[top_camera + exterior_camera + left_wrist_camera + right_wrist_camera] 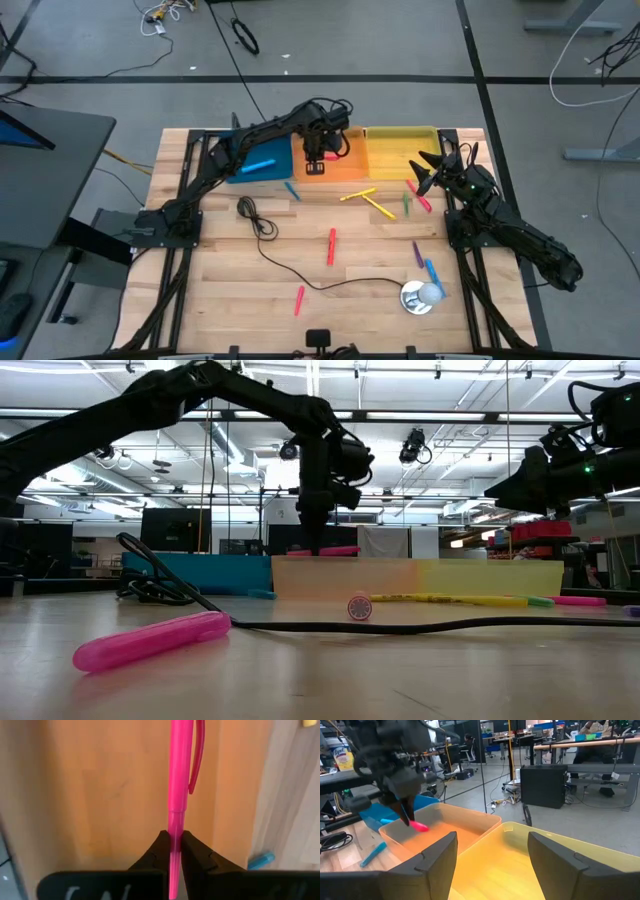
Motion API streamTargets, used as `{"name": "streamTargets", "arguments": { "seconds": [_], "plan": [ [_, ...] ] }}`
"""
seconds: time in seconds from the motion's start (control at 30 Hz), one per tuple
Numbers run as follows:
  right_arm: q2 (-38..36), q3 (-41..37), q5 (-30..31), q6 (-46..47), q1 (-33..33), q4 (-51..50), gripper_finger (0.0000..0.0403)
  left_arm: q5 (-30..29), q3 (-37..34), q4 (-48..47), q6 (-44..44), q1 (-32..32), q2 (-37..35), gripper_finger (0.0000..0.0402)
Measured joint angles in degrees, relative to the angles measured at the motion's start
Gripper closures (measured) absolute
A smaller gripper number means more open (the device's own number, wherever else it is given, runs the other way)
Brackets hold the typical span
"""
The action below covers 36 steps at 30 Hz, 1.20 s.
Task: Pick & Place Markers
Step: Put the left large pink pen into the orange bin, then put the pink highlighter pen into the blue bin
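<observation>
My left gripper (318, 158) hangs over the orange tray (352, 166), fingers pointing down, shut on a pink marker (180, 775) that has a clip at its far end. In the low view this marker (328, 550) floats level just above the tray's rim (330, 565). At the table's right, beside the yellow tray (400, 150), my right gripper (492, 847) waits open and level with nothing in it. Loose markers lie on the wood: yellow (358, 195), green (405, 205), red (331, 246), pink (299, 299), blue (432, 272). My left gripper pinches the pink marker's barrel (175, 832) between its two fingertips, toward the end away from the clip. The fingers (406, 812) come from above and lie across the marker. The marker is lifted clear and about level, most of its length jutting out to one side.
A blue tray (250, 165) holding a blue marker (258, 165) stands left of the orange one. A thin black cable (300, 275) winds across the table's middle to a round silver-white object (420, 296). Bare wood lies near the front left.
</observation>
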Motion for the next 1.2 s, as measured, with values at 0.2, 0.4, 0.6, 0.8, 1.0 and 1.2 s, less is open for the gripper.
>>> {"name": "streamTargets", "arguments": {
  "seconds": [0.2,0.4,0.6,0.8,1.0,1.2],
  "plan": [
    [0.00,0.00,0.00,0.01,0.02,0.00,0.0158,0.70,-0.09,0.57,-1.46,-0.16,2.66,0.0377],
    [0.02,0.00,0.00,0.01,0.02,0.00,0.0158,3.65,-0.09,1.07,-1.79,-0.48,4.62,0.0377],
    [0.00,0.00,0.00,0.01,0.02,0.00,0.0158,4.04,-0.09,2.17,-2.49,-1.26,5.77,0.0377],
    [0.01,0.00,0.00,0.01,0.00,0.00,0.0158,4.26,-0.09,2.66,-2.44,-1.28,5.69,0.0377],
    [0.02,0.00,0.00,0.00,0.00,0.00,0.0158,4.08,-0.09,2.62,-2.37,-1.52,5.69,0.0337],
    [0.00,0.00,0.00,0.01,0.00,0.00,0.0158,4.11,-0.09,1.92,-1.92,-1.65,5.67,0.0298]
  ]
}}
